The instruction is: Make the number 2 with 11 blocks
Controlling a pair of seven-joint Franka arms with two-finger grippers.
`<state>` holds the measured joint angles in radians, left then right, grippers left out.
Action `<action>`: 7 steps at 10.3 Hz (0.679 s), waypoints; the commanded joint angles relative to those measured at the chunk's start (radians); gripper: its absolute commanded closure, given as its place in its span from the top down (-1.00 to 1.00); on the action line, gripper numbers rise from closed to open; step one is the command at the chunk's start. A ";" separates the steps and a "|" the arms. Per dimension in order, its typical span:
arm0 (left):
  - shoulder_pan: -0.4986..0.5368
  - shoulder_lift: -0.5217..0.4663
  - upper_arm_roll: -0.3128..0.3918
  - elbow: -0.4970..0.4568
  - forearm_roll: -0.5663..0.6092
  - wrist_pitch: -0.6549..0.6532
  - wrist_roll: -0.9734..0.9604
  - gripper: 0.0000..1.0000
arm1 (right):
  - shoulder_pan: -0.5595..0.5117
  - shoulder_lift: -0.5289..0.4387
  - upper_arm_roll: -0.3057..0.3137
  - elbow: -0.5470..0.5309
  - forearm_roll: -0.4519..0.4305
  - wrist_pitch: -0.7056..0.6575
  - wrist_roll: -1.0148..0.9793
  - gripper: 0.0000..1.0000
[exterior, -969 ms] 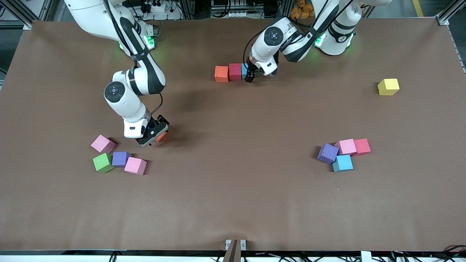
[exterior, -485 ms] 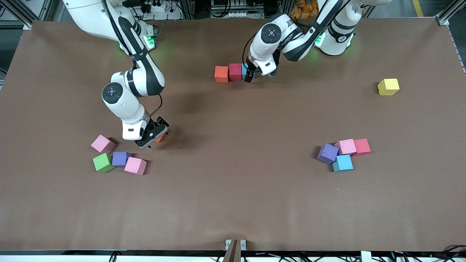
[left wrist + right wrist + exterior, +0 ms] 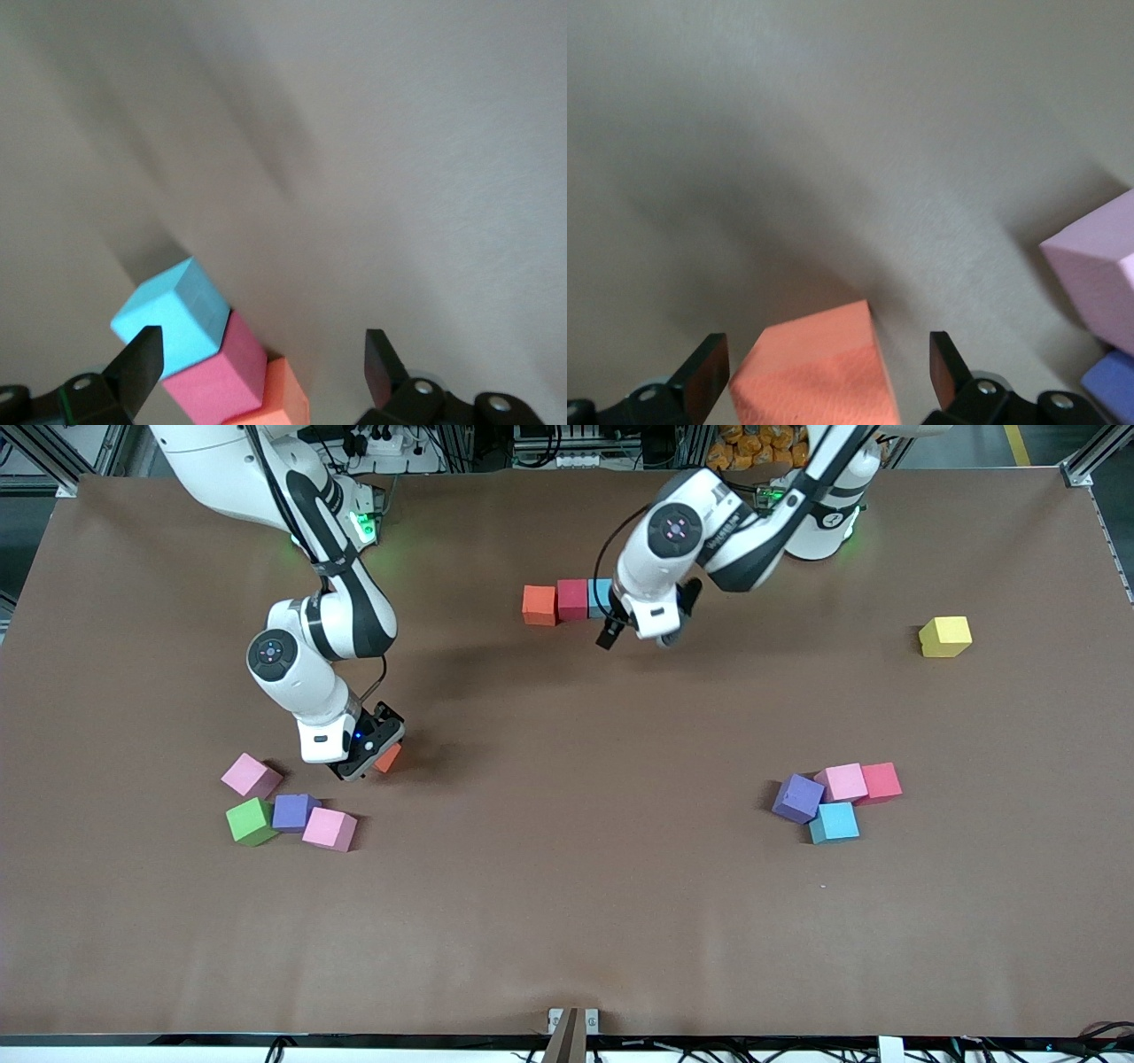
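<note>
Blocks were barely started: only an orange block (image 3: 539, 605), red block (image 3: 572, 600) and light blue block (image 3: 600, 597) sat touching in a row near the table's robot-side edge, ten left to go. Left gripper (image 3: 611, 636) hung wide open and empty just beside that row. Right gripper (image 3: 365, 760) was spread wide around the second orange block (image 3: 387, 758), not squeezing; right wrist view showed it between the fingers (image 3: 818, 379), front view hid most of it
</note>
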<state>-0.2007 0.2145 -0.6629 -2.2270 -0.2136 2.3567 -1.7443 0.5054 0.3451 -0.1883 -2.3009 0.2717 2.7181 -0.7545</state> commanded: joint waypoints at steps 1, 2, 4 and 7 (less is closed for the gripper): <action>0.006 -0.024 0.049 0.010 0.043 -0.033 0.177 1.00 | -0.015 -0.020 0.024 -0.047 0.020 0.028 -0.034 1.00; 0.007 -0.039 0.066 0.010 0.107 -0.034 0.222 1.00 | -0.015 -0.020 0.026 -0.051 0.020 0.031 -0.034 1.00; 0.010 -0.047 0.069 0.012 0.251 -0.034 0.248 1.00 | -0.013 -0.018 0.026 -0.049 0.020 0.031 -0.072 0.57; 0.010 -0.070 0.143 0.003 0.341 -0.036 0.542 1.00 | -0.015 -0.020 0.026 -0.026 0.020 0.020 -0.114 -0.95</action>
<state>-0.1921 0.1883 -0.5585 -2.2124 0.1014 2.3437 -1.3664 0.5055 0.3434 -0.1767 -2.3278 0.2718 2.7384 -0.8309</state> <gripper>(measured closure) 0.000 0.392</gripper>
